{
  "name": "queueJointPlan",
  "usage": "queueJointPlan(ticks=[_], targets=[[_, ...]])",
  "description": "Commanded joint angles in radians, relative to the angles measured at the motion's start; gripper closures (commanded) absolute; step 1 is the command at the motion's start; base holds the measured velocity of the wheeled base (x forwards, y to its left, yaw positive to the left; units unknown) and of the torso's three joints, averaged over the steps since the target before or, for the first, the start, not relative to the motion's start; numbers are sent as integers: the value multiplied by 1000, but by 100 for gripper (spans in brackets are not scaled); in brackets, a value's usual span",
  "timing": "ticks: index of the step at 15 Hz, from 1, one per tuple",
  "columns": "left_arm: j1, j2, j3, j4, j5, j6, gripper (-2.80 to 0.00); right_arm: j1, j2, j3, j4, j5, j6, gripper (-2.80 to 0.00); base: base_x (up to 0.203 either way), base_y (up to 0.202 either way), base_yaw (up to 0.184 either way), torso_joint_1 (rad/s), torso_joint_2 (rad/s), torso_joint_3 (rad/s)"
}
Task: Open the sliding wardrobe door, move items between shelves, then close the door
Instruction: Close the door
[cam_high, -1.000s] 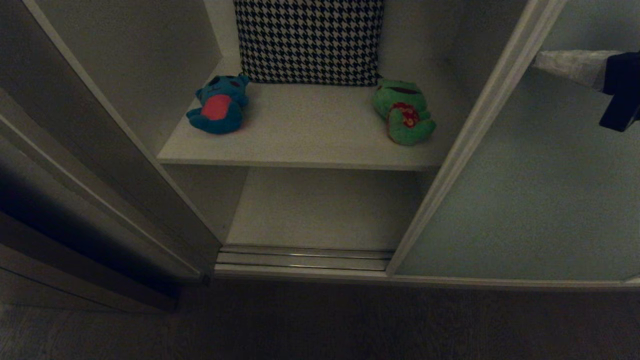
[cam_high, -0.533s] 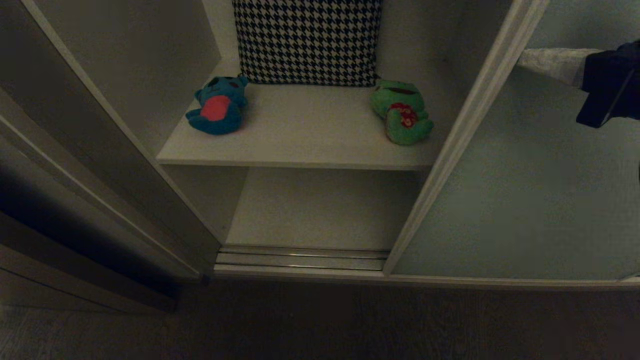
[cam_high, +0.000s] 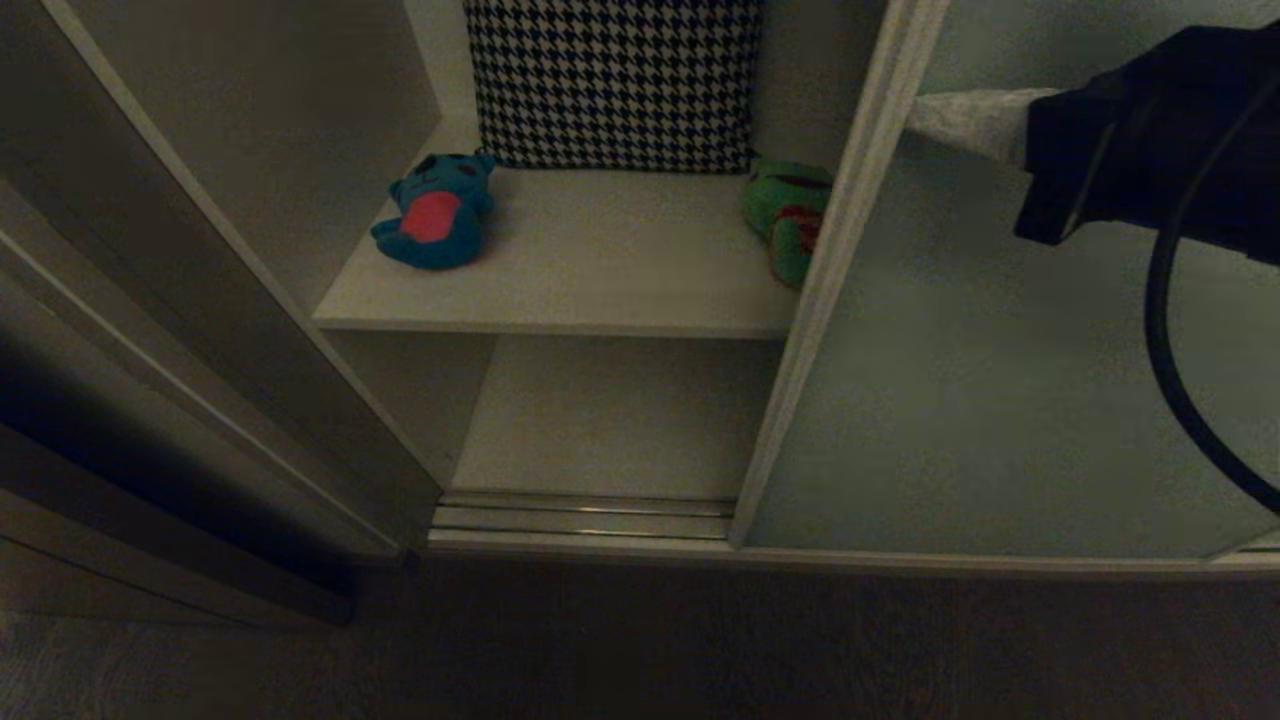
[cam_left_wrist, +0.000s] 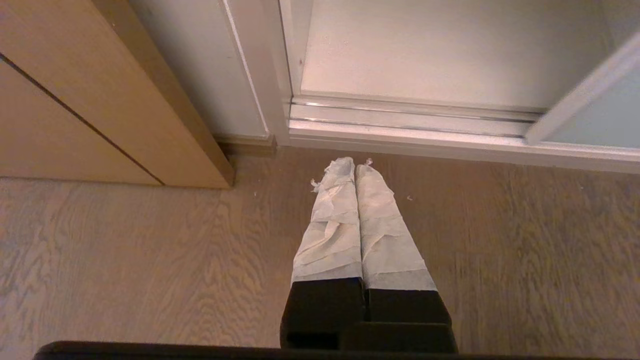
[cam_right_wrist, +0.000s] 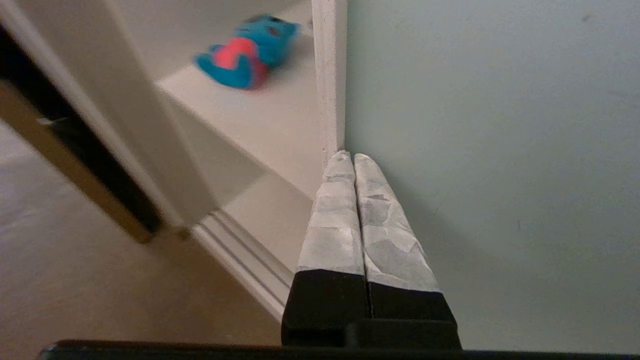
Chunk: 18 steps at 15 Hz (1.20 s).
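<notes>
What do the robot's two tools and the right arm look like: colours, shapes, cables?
Each tool, left tool and right tool, has two long tapering fingers wrapped in wrinkled white tape, on black bases. The right arm is black, with a thick black cable looping below it.

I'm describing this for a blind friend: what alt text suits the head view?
The right gripper, fingers shut, presses against the sliding wardrobe door, whose frame half hides a green frog. A blue bear lies on the same shelf.
</notes>
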Motion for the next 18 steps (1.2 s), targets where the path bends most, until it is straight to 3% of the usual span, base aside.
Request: queueJointPlan(ticks=[1, 8, 10, 13, 18], targets=[[1, 1, 0, 1, 0, -1, 0, 71, 82, -62, -4, -10, -2, 0, 0, 0, 0, 0, 0, 0], [1, 1, 0, 1, 0, -1, 0, 277, -39, -14, 54, -8, 1, 0, 0, 0, 0, 0, 0, 0], [1, 1, 0, 1, 0, 0, 0, 280, -96, 18, 64, -19, 2, 0, 0, 0, 0, 0, 0, 0], [1, 1, 0, 1, 0, -1, 0, 189, -195, 56, 120, -119, -1, 0, 0, 0, 0, 0, 0, 0], [0, 1, 0, 1, 0, -1, 0, -178, -391, 196, 277, -140, -12, 0, 0, 0, 0, 0, 0, 0]])
